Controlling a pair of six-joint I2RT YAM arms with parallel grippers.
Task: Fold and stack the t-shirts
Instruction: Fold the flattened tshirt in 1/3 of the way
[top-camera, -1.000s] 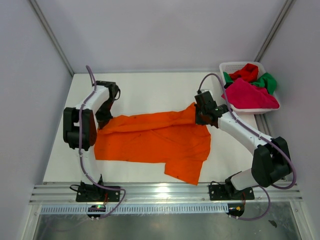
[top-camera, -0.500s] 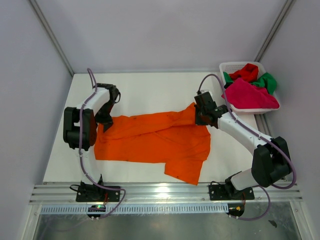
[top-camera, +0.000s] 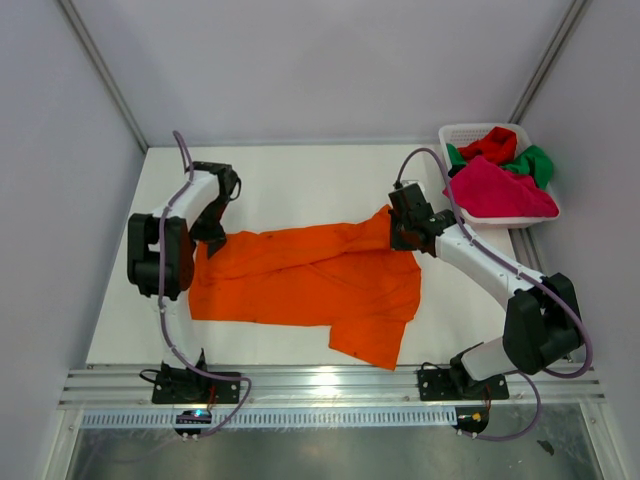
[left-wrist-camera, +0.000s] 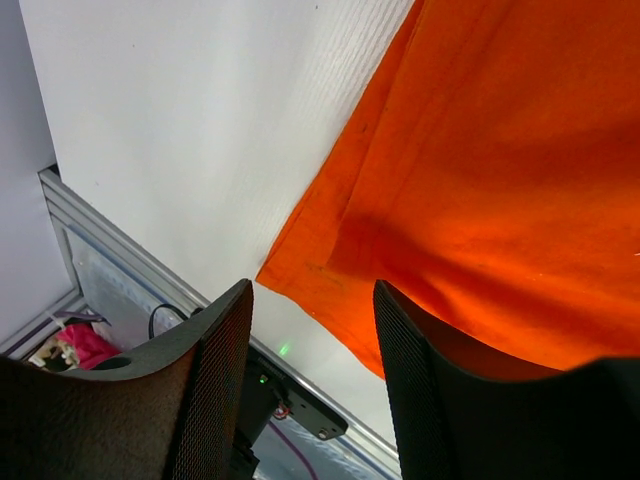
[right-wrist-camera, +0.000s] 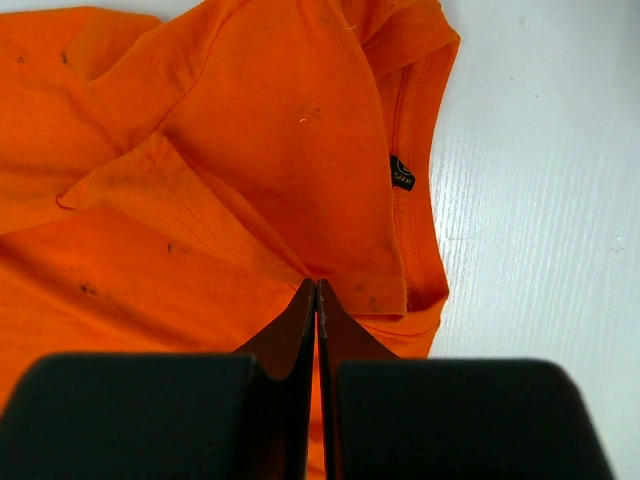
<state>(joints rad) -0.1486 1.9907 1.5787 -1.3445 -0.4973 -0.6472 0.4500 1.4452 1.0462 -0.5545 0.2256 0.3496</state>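
Observation:
A bright orange t-shirt (top-camera: 310, 280) lies crumpled but partly spread across the middle of the table. My left gripper (top-camera: 212, 232) hovers open over the shirt's far left corner; in the left wrist view its jaws (left-wrist-camera: 312, 300) stand apart with nothing between them, and the orange cloth (left-wrist-camera: 480, 180) lies below. My right gripper (top-camera: 400, 235) is shut on a fold of the orange t-shirt (right-wrist-camera: 250, 130) near the collar, with the cloth pinched at its tips (right-wrist-camera: 316, 285). Magenta-pink (top-camera: 495, 192), red (top-camera: 490, 145) and green (top-camera: 535, 162) t-shirts are heaped in the basket.
The white lattice basket (top-camera: 450, 131) stands at the table's back right corner. Grey walls enclose the table on three sides. A metal rail (top-camera: 330, 385) with the arm bases runs along the near edge. A black collar label (right-wrist-camera: 401, 172) shows beside the right gripper.
My left gripper has opened and let go of the shirt's left corner, which now lies on the table. The right gripper has stayed shut on the shirt and has not moved.

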